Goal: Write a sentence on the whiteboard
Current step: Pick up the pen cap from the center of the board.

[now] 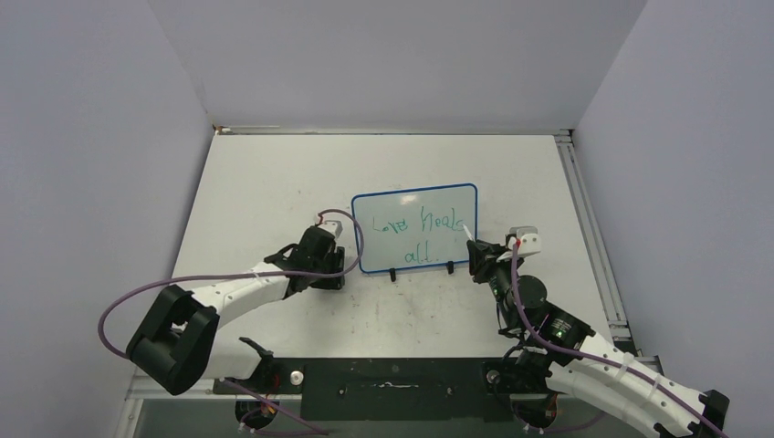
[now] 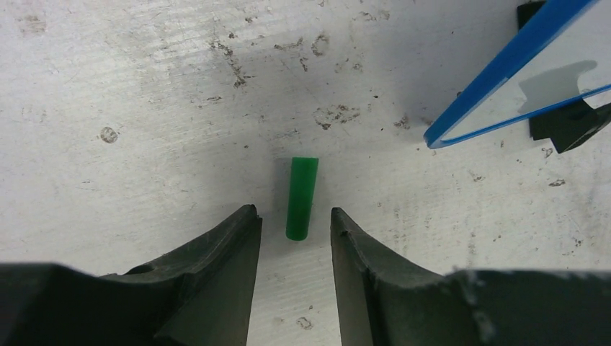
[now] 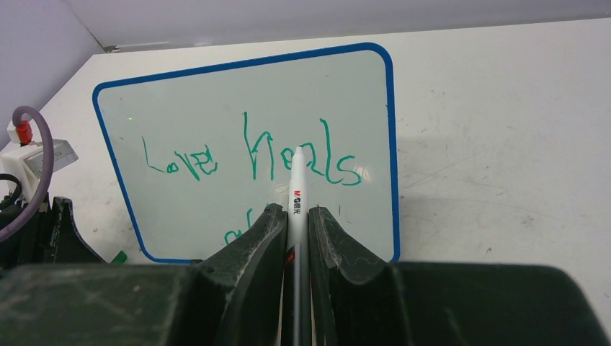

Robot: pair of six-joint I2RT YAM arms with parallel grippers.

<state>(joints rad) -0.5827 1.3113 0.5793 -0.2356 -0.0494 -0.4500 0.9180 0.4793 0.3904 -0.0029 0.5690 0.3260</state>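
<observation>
The whiteboard [image 1: 415, 228], white with a blue rim and black feet, stands in the middle of the table; its corner shows in the left wrist view [image 2: 519, 79] and its face in the right wrist view [image 3: 216, 115]. Green words [image 3: 252, 155] read "Love Heals", with "all" [image 1: 422, 255] below. My right gripper [image 3: 294, 210] is shut on a white marker [image 3: 297, 189], its tip in front of the board near "Heals"; it sits at the board's right lower corner [image 1: 482, 257]. My left gripper [image 2: 295, 216] is open over a green marker cap [image 2: 302, 197] lying on the table.
Grey walls close in the table on three sides. A rail [image 1: 589, 228] runs along the right edge. My left arm's purple cable [image 1: 228, 276] loops over the table's left part. The table surface [image 2: 144, 108] is scuffed.
</observation>
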